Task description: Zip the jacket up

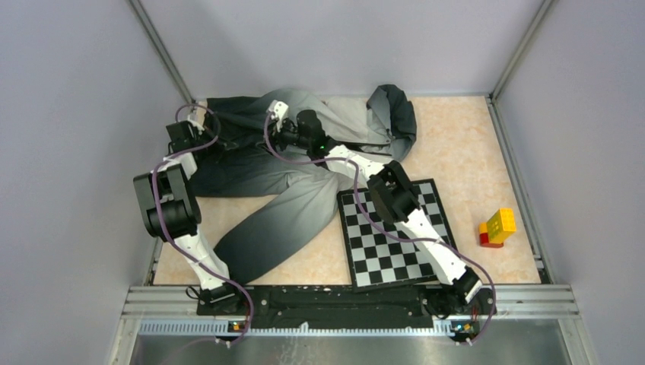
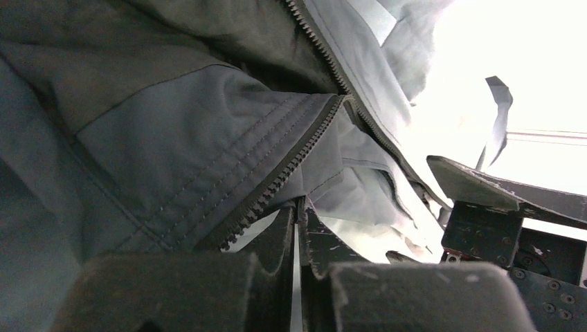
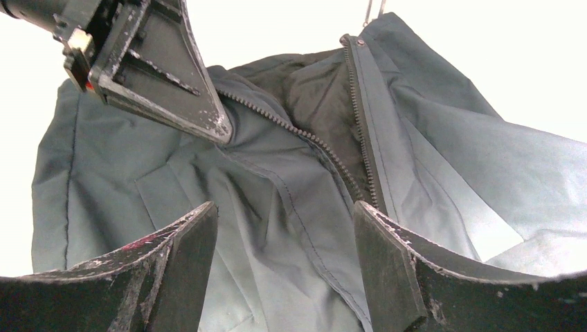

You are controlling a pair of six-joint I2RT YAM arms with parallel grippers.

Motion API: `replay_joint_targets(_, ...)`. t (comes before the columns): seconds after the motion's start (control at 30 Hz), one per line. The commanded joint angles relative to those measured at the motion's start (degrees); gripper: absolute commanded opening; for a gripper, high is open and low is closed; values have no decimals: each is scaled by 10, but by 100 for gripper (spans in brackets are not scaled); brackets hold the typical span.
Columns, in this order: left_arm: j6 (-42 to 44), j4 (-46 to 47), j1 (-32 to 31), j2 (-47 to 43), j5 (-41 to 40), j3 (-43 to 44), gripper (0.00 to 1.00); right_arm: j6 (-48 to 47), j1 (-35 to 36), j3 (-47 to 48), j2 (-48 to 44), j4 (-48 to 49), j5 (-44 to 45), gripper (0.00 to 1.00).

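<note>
From above, the jacket (image 1: 304, 194) is lying across the far left part of the table (image 1: 471, 152), one sleeve trailing toward the near edge and another part overlapping a corner of the chessboard (image 1: 392, 243). The toy blocks (image 1: 496, 226) are sitting well apart on the right. The left arm (image 1: 167, 205) and right arm (image 1: 395, 194) are both reaching into the dark front of the garment, close to each other.

In the left wrist view, the left gripper (image 2: 299, 214) is showing its fingers pressed almost together, with the jacket's front edge running down into the narrow gap. It appears to be pinching the fabric just beside the zipper teeth (image 2: 277, 183). That pinch is serving as the anchor, so it should be staying firm and low, pulling the tape straight.

In the right wrist view, the right gripper (image 3: 284, 270) is hovering spread wide over the open front, holding nothing. The two rows of teeth are converging near its right-hand finger. I cannot tell whether the slider is sitting there. The move probably calls for shifting toward that meeting point, closing on the pull alone and not on loose cloth, then drawing along the line of teeth, away from the anchored end. Slack or a fold under the track is the likeliest snag.
</note>
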Motion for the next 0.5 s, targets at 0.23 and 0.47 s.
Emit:
replay_joint_targets(0.23, 115, -134, -7, -52, -132, 89, 8, 39, 11, -30, -27, -64, 85, 62)
replay_joint_targets(0.47, 219, -222, -67, -49, -275, 159, 14, 69, 28, -88, -86, -147, 84, 58)
